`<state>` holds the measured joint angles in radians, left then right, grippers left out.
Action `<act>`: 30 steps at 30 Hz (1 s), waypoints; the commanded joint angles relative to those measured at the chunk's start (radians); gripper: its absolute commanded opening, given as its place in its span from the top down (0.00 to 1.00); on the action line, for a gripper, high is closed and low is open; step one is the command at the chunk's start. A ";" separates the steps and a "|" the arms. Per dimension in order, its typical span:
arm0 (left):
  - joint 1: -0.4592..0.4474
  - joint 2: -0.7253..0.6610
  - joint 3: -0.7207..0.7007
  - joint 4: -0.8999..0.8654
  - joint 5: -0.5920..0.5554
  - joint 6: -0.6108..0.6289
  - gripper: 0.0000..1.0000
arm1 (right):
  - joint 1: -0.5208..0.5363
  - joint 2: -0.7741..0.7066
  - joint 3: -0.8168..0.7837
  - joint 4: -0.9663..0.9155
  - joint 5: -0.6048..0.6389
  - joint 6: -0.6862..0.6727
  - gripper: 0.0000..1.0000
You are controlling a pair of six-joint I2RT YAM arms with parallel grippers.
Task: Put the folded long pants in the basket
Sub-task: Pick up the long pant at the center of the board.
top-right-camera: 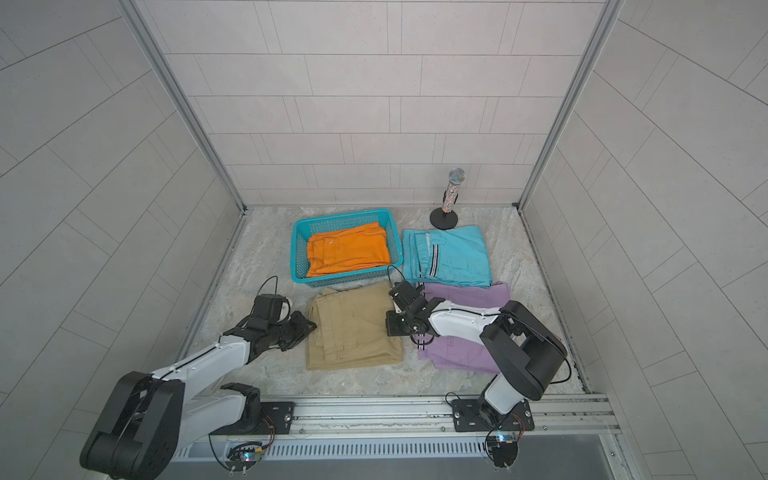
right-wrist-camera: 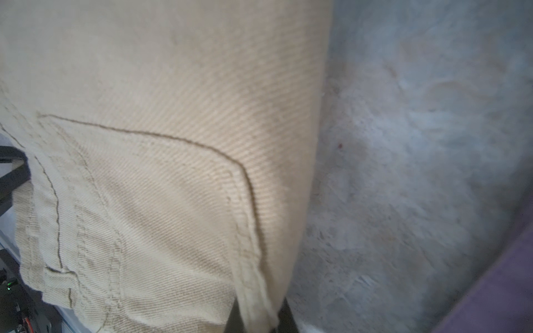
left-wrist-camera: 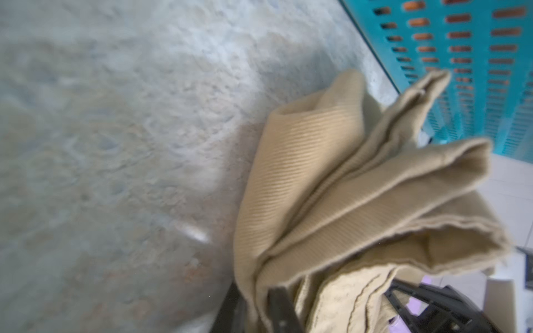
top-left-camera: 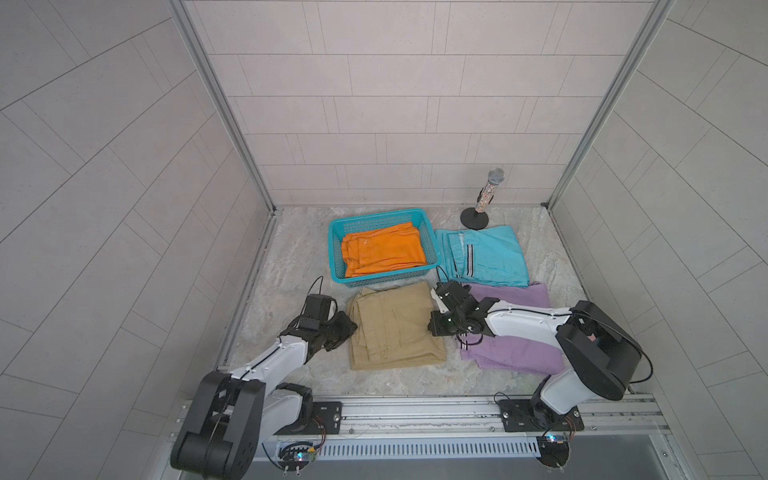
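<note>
The teal basket (top-left-camera: pixel 332 249) (top-right-camera: pixel 294 253) stands at the back with orange folded pants (top-left-camera: pixel 382 253) inside it. Tan folded pants (top-left-camera: pixel 395 328) (top-right-camera: pixel 353 328) lie in front of the basket. My left gripper (top-left-camera: pixel 351 328) (left-wrist-camera: pixel 256 305) is shut on the left edge of the tan pants (left-wrist-camera: pixel 331 178), whose layers fan out past the fingers. My right gripper (top-left-camera: pixel 434 322) (right-wrist-camera: pixel 259 320) is shut on the right edge of the tan pants (right-wrist-camera: pixel 158 144). Turquoise striped pants (top-left-camera: pixel 486 257) lie right of the basket. Lilac pants (top-left-camera: pixel 515 353) lie partly under my right arm.
A glittery microphone on a black round stand (top-left-camera: pixel 482 203) rises at the back right, just behind the turquoise pants. Tiled walls close in the marbled table on three sides. A metal rail (top-left-camera: pixel 415 409) runs along the front edge.
</note>
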<state>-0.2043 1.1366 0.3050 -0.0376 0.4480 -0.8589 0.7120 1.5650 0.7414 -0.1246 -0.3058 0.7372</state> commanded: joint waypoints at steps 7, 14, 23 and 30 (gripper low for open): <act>-0.006 -0.216 0.192 -0.368 -0.020 0.042 1.00 | 0.071 -0.140 0.077 -0.141 0.089 -0.055 1.00; -0.006 -0.353 0.471 -0.572 -0.016 0.027 1.00 | 0.115 -0.330 0.239 -0.332 0.166 -0.107 1.00; 0.021 -0.138 0.819 -0.572 0.051 0.079 1.00 | -0.002 -0.272 0.558 -0.442 0.129 -0.217 1.00; 0.107 0.117 0.997 -0.515 0.041 0.129 1.00 | -0.135 -0.055 0.813 -0.427 0.040 -0.242 1.00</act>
<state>-0.1349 1.1912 1.2377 -0.6209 0.4824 -0.7673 0.6064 1.4551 1.4635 -0.5583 -0.2310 0.5255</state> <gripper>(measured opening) 0.102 0.094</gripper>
